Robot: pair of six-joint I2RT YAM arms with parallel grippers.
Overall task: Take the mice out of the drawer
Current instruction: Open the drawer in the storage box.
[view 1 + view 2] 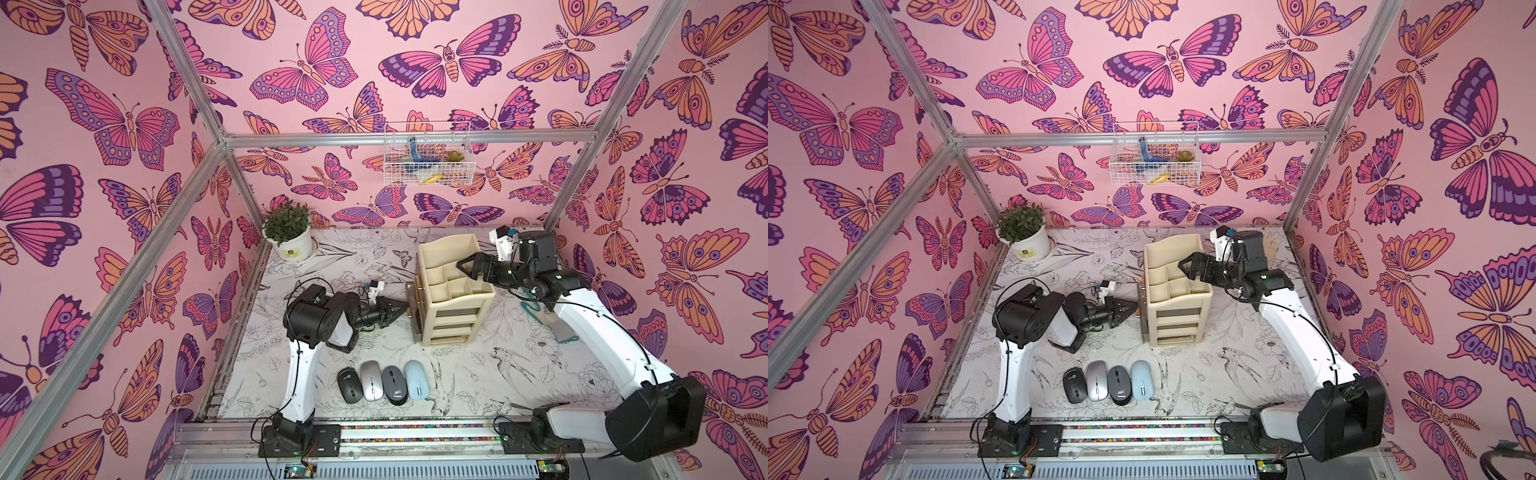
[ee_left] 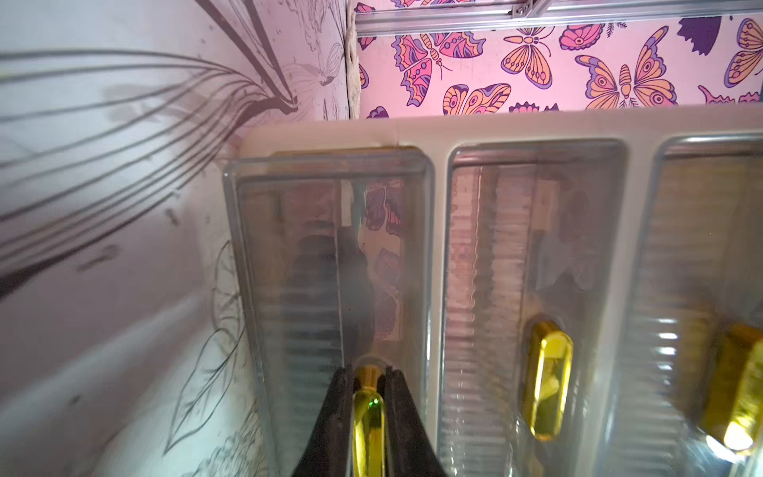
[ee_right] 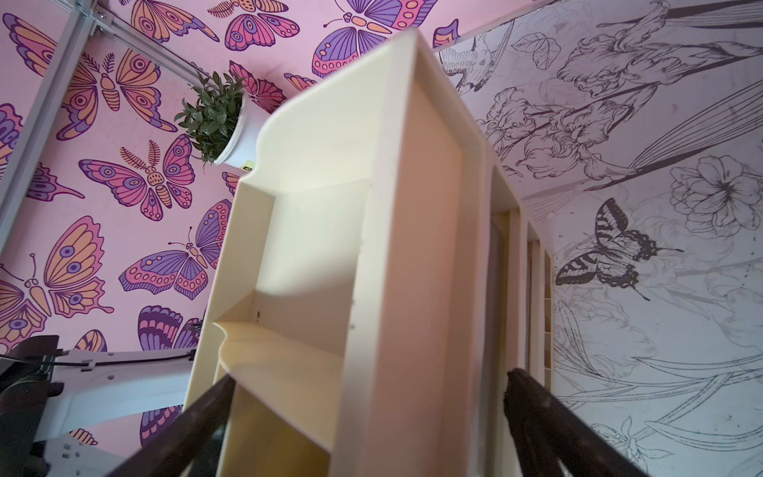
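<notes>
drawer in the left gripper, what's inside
Through the drawer's clear ribbed front a dark blurred shape shows, behind the yellow handle in the left gripper. Whether it is a mouse cannot be told; the rest is hidden.

Both top views look steeply down from high above the drawer unit (image 1: 455, 309), which all four views share. The left wrist view faces its clear drawer fronts at very close range, on a gold handle (image 2: 368, 413). The right wrist view looks closely along its open top.
</notes>
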